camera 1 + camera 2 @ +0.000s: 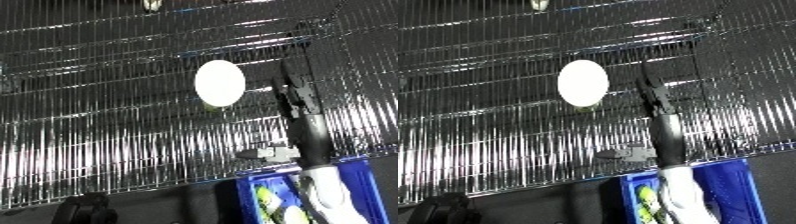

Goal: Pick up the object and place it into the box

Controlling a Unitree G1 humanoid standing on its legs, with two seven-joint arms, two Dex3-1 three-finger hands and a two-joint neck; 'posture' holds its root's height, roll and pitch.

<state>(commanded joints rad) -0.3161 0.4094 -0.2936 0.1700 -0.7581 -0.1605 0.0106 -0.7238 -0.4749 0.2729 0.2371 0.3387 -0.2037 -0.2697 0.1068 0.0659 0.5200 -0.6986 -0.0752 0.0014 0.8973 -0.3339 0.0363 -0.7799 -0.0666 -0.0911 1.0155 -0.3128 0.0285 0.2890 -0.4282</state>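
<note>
A white oval object (219,82) lies on a shiny wire rack (107,125), with a little yellow-green showing under its lower edge. My right hand (293,100) reaches up over the rack just to the right of the object, its black fingers straight and narrow, a small gap away from it and holding nothing. Its white forearm (324,192) rises from the lower edge over a blue bin (366,187). My left hand shows in part at the lower left.
The blue bin sits below the rack's front edge at the lower right and holds yellow-green things (269,200). A small grey part of my right hand sticks out at the rack's edge. The dark rounded shape (89,210) at the lower left is my left hand. Another small pale thing (151,5) lies at the top.
</note>
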